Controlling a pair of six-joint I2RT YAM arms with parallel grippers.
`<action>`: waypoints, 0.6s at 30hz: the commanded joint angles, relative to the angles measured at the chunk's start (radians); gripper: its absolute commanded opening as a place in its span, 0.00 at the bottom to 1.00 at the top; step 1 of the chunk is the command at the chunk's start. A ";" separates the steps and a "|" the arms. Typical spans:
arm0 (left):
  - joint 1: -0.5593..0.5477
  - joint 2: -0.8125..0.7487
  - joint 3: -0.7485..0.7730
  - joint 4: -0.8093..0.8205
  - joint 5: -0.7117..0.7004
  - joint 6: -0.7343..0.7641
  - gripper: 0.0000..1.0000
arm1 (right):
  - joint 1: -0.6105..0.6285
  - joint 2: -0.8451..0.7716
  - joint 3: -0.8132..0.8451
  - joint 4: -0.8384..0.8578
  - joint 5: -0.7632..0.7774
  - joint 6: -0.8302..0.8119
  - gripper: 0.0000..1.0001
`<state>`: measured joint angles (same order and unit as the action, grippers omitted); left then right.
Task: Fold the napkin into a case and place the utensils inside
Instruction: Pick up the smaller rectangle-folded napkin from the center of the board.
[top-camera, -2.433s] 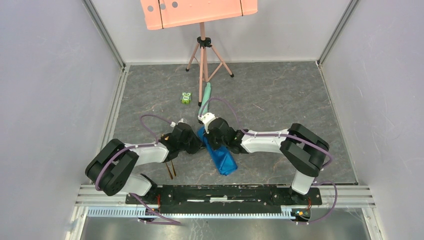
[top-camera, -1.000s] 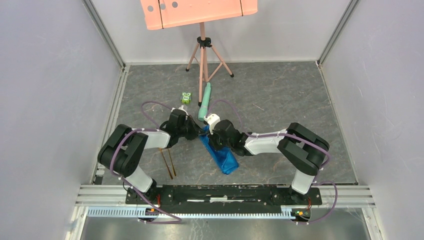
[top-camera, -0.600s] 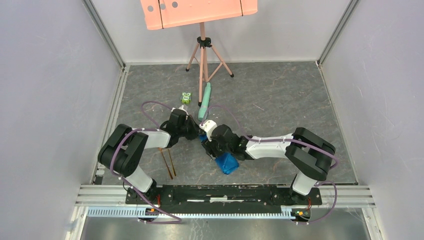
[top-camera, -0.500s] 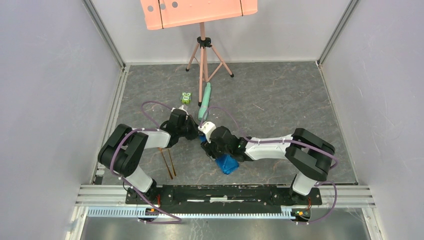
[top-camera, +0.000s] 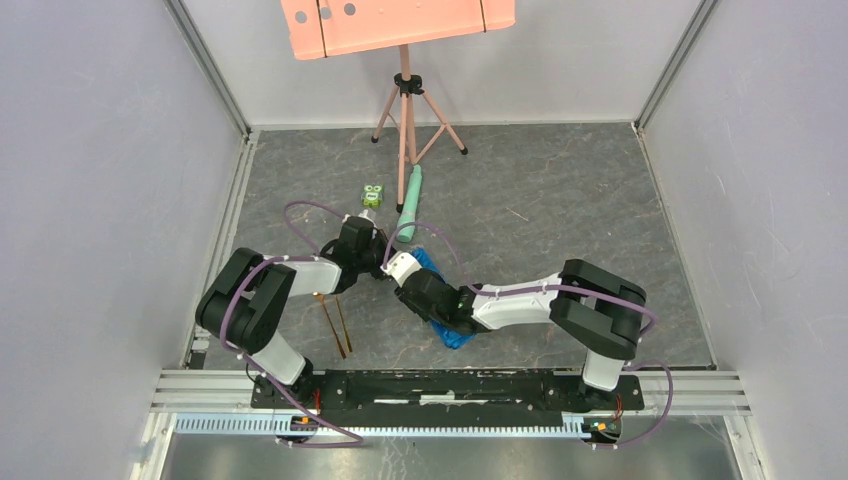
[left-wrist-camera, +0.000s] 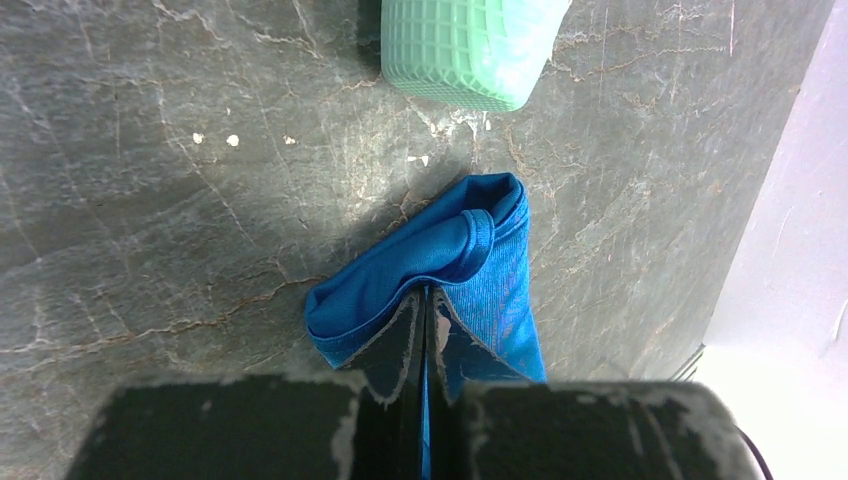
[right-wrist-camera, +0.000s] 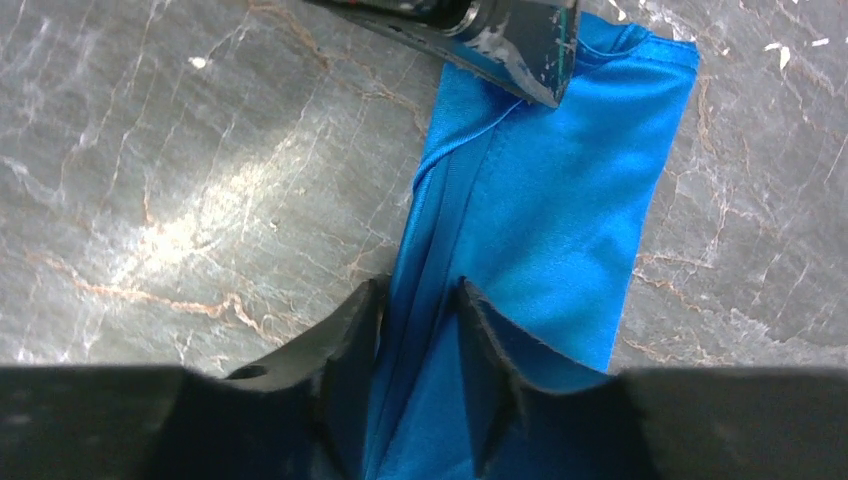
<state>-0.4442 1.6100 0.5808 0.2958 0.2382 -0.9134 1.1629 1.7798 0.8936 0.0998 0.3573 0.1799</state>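
Note:
The bright blue napkin (top-camera: 452, 335) lies folded into a long narrow strip (right-wrist-camera: 560, 200) between the two arms, mostly covered by the right arm in the top view. My left gripper (left-wrist-camera: 426, 295) is shut on the strip's far end, a thin line of blue showing between its jaws; its finger (right-wrist-camera: 520, 50) also appears in the right wrist view. My right gripper (right-wrist-camera: 417, 290) is open, its fingers astride the strip's folded left edge. The gold utensils (top-camera: 333, 328) lie side by side on the floor near the left arm, apart from both grippers.
A pale green tube (top-camera: 409, 205) lies just beyond the napkin's far end, its gridded end (left-wrist-camera: 465, 50) close ahead of the left gripper. A small green toy (top-camera: 373, 196) sits to the tube's left. A pink tripod (top-camera: 405, 100) holding a pink board stands at the back.
The right gripper let go of the napkin, opened, and stayed roughly in place over the strip. The left gripper stayed shut on the far end.

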 joint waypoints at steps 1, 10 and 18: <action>0.008 -0.020 0.017 -0.089 -0.045 0.074 0.05 | -0.002 0.062 0.001 -0.030 0.141 0.028 0.32; 0.008 -0.272 0.055 -0.289 -0.114 0.196 0.40 | -0.018 -0.056 -0.020 0.002 0.048 0.084 0.01; 0.008 -0.609 0.071 -0.580 -0.283 0.247 0.52 | -0.119 -0.188 -0.084 0.078 -0.317 0.273 0.00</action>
<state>-0.4423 1.1255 0.6182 -0.1162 0.0746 -0.7444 1.0828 1.6642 0.8379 0.1154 0.2497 0.3267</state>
